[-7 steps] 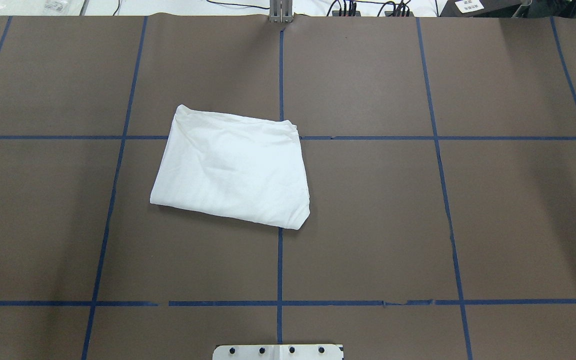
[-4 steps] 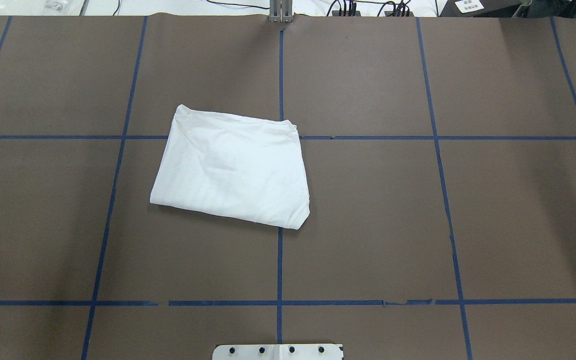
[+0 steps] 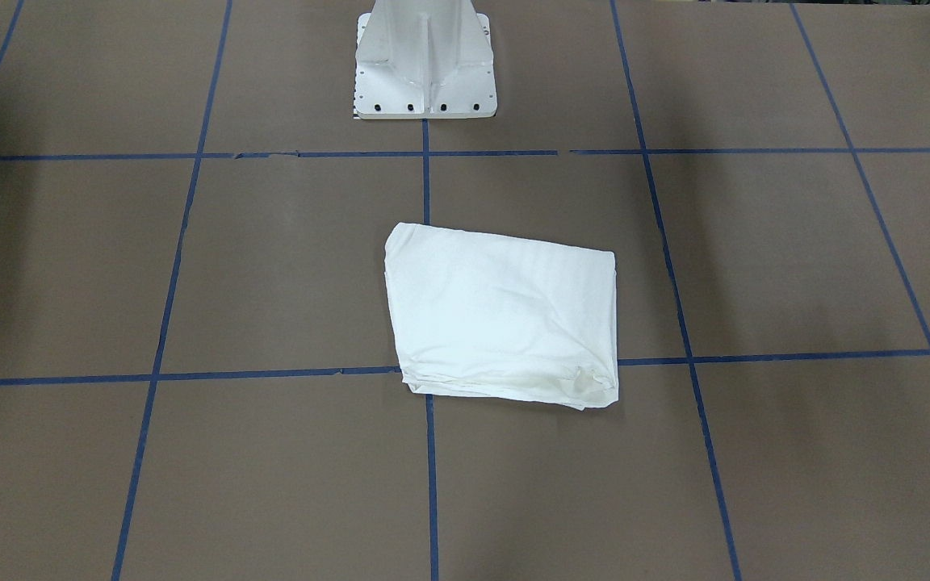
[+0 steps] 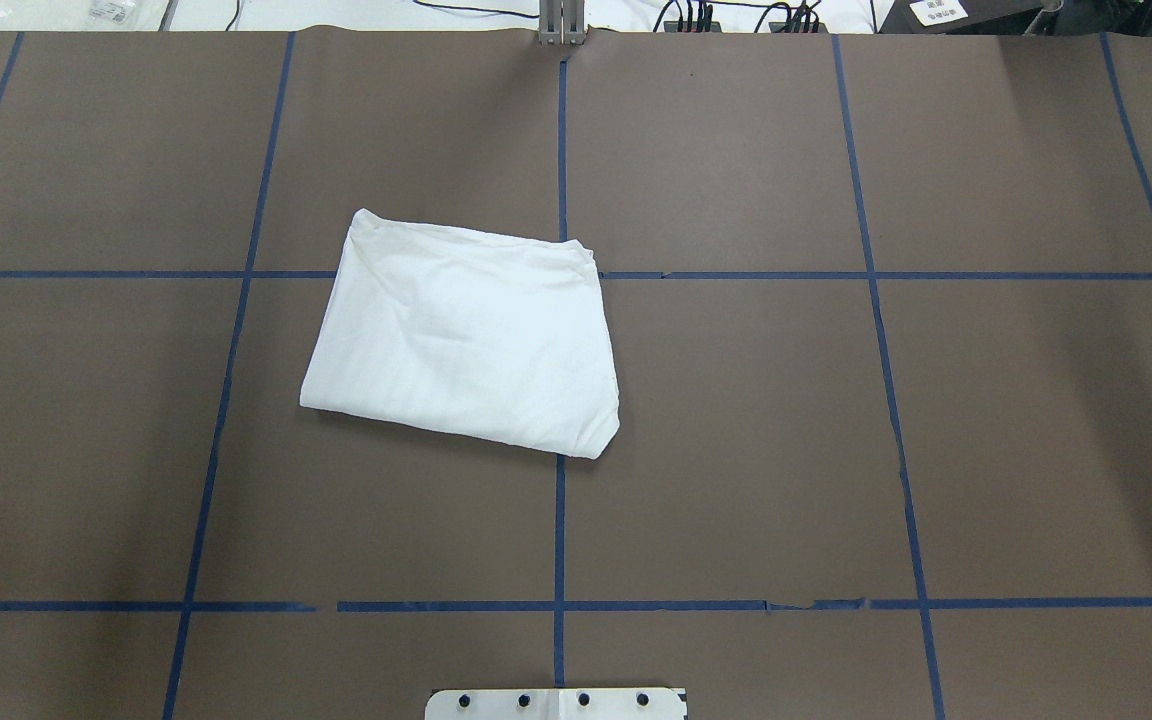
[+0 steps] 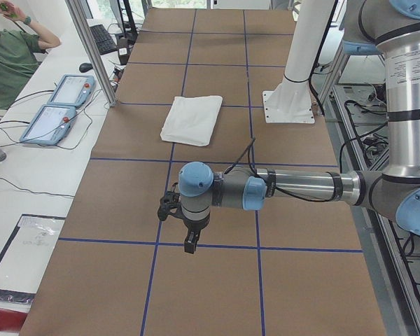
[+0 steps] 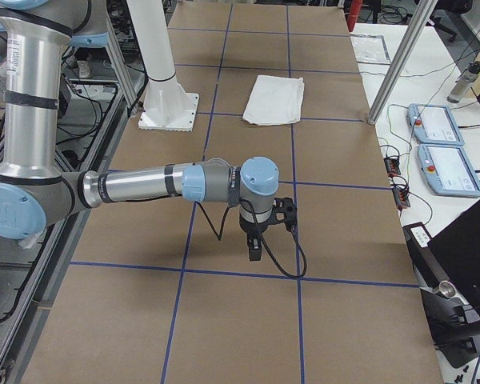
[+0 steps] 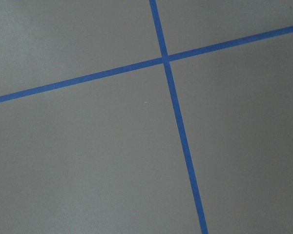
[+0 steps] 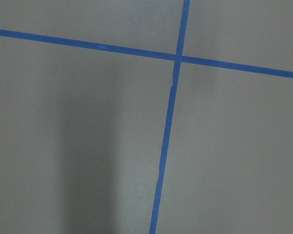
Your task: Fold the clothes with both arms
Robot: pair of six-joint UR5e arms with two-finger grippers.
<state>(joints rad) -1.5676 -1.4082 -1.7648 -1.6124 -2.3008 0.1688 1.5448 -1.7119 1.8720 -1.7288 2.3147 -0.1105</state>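
Shows the white T-shirt folded into a compact rectangle, flat on the brown table, ahead of the white pedestal, mostly on the robot's left. Looks essentially done (edge layers slightly uneven). Finds left tool and right tool over bare table, well apart from it, visibly carrying nothing; cannot tell how open. Notes teach pendants off-table, nothing obstructing.

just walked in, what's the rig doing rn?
Nothing is being handled. The white T-shirt lies folded into a rectangle near the middle of the table. The left arm and right arm hang over bare table toward its ends, away from the shirt, the left gripper and right gripper pointing down; open or shut can't be told.
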